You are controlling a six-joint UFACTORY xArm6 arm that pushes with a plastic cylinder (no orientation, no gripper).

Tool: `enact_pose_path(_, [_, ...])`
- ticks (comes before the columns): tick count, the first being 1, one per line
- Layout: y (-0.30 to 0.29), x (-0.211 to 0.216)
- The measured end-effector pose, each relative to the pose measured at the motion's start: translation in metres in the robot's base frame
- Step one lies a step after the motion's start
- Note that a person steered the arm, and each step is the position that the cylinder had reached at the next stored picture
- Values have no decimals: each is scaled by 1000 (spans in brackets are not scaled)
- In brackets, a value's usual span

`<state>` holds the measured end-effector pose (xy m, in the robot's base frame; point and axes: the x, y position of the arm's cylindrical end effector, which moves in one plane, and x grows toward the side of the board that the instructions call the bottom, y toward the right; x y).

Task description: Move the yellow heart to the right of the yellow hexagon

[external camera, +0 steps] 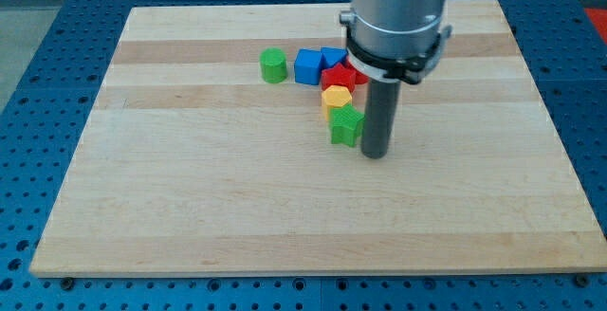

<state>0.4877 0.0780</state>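
Observation:
A yellow block that looks like the hexagon sits in a tight cluster near the board's top middle. Its side shows just below its top, partly hidden by a green star; I see no other yellow block. My tip rests on the board just right of the green star, close to or touching it, and below right of the yellow block. The rod and the arm's body hide part of the cluster's right side.
A green cylinder stands at the cluster's left, with a blue cube next to it. Another blue block and red blocks lie above the yellow one. The wooden board lies on a blue perforated table.

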Motion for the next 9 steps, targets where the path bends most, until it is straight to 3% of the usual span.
enact_pose_path(2, [78,0])
enact_pose_path(5, [97,-105])
enact_pose_path(6, [89,-153])
enact_pose_path(7, [65,-164])
enact_pose_path(9, [7,-136])
